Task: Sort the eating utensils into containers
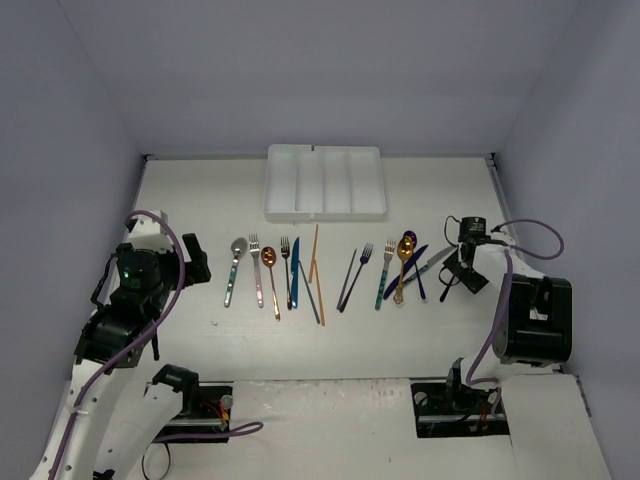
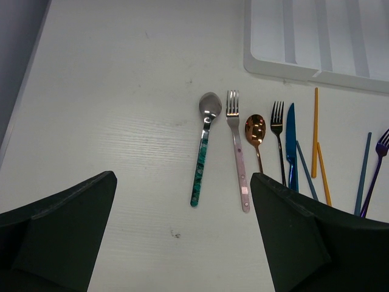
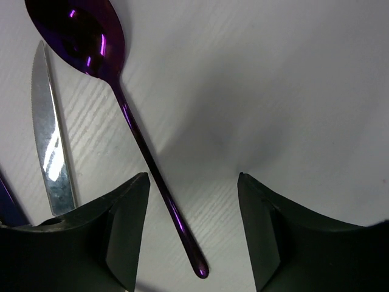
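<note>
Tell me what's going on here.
Two robot arms are sorting utensils into a white tray. Nothing is in the tray yet; the utensils lie in a row on the table. The right gripper is low over a purple spoon, its open fingers either side of the handle, not gripping it. The left gripper hangs open near the row's left end, holding nothing.

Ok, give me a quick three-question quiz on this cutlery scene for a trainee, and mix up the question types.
1. True or false: the white tray already holds a utensil.
2. Which utensil's handle lies between the fingers of the right gripper? A silver knife, B purple spoon, C copper spoon.
3. Fill in: the leftmost spoon has a ____ handle.
Key: 1 false; 2 B; 3 teal.
</note>
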Tool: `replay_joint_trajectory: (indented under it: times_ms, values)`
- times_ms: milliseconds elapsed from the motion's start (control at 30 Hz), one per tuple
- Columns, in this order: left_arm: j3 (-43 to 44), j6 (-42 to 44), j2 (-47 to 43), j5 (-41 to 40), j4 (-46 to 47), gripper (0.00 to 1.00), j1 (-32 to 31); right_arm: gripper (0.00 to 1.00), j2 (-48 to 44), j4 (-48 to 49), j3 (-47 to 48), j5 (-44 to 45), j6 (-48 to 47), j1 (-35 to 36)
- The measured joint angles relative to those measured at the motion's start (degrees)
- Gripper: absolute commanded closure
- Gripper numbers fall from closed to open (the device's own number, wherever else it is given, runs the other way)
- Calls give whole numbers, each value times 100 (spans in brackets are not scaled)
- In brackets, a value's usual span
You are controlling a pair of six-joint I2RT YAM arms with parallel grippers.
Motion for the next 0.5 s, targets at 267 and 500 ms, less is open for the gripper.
replay_joint_trajectory:
  times_ms: [267, 500]
  values:
    - [-183, -101, -217, 96, -29, 8, 0, 63, 684, 66, 583, 8, -85, -117]
    - [-187, -104, -217, 142, -74, 8, -2, 80, 1075, 184, 984, -9, -382, -246]
